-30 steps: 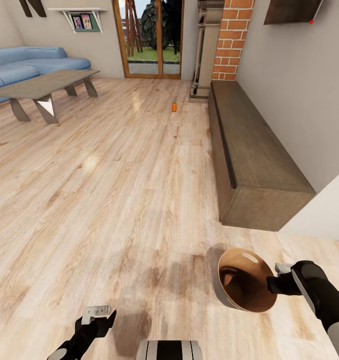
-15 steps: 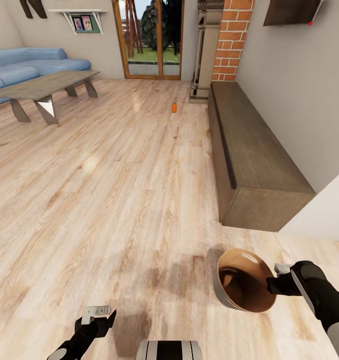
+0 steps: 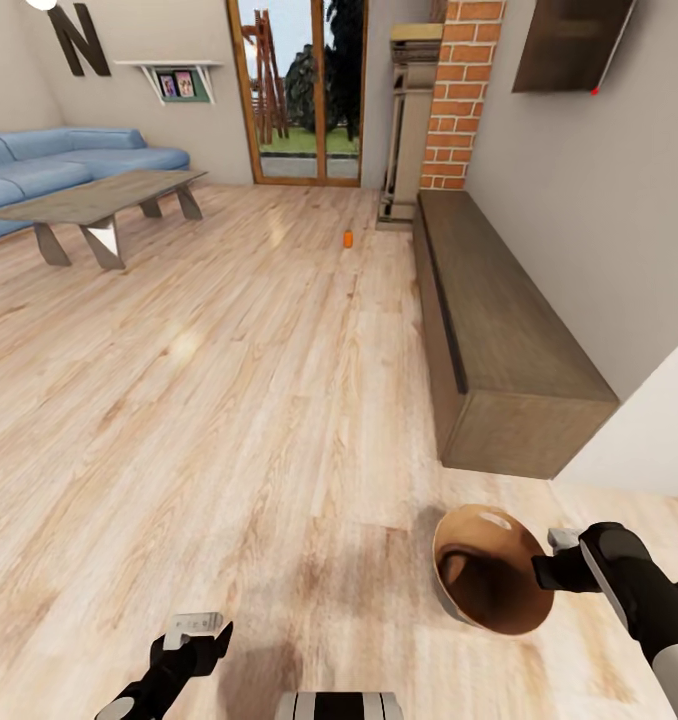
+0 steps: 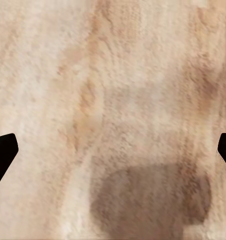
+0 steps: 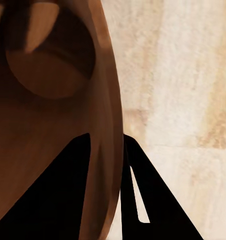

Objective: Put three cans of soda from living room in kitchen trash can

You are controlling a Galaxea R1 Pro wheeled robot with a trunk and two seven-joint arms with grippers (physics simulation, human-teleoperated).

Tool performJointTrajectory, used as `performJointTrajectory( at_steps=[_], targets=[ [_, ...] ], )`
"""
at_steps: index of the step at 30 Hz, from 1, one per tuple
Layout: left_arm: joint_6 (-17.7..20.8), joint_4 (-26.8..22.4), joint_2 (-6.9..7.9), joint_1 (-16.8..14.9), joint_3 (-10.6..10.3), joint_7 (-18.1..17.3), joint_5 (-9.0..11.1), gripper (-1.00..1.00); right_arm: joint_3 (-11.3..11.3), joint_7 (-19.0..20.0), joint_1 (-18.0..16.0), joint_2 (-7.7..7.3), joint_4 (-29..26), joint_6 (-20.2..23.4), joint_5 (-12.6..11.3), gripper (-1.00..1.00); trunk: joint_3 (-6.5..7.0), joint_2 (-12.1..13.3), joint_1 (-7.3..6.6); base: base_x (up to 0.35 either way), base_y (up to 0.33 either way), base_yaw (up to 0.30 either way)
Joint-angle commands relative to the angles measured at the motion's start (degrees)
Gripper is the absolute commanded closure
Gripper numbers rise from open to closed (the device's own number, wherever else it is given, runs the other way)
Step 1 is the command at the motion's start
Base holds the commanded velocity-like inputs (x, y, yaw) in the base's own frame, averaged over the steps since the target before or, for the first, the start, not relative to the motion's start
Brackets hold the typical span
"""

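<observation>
Carrying the tash can (image 3: 484, 585), rim pinched in the right tool (image 3: 541, 572), toward the orange can of soda (image 3: 348, 238) far ahead on the floor; left tool (image 3: 194, 633) spread, empty; next: drive closer.

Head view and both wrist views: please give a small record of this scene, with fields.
room: living room, wood floor
soda can: one orange can upright on the floor, far ahead
trash can: bin held by its rim, off the floor
right pincer: shut on the bin's wall
left pincer: open, empty, above the floor
furniture: blue sofa, coffee table, low cabinet
</observation>
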Motion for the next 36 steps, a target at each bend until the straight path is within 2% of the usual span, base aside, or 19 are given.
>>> performJointTrajectory(
  at_steps=[1,29,33,36],
  targets=[
    [0.01,0.0,0.0,0.0,-0.06,0.0,0.0,-1.0,0.0,0.09,-0.01,0.03,0.0,0.07,-0.43,1.0,0.23,0.01,-0.03,0.0,0.0,0.0],
    [0.13,0.0,0.03,0.0,-0.17,0.0,-0.03,-1.0,0.77,0.64,0.06,0.51,0.26,0.32,-0.7,1.0,6.43,0.39,-0.75,0.0,0.0,0.0],
    [0.13,0.01,0.05,0.0,-0.17,0.0,-0.05,-1.0,0.99,0.75,0.07,0.96,0.39,0.57,-0.84,1.0,7.32,0.44,-0.85,0.0,0.0,0.0],
    [0.13,0.01,0.04,0.0,-0.17,0.0,-0.08,-1.0,1.74,0.76,0.08,1.9,0.38,0.65,-0.83,1.0,7.98,0.48,-0.93,0.0,0.0,0.0]
  ],
)
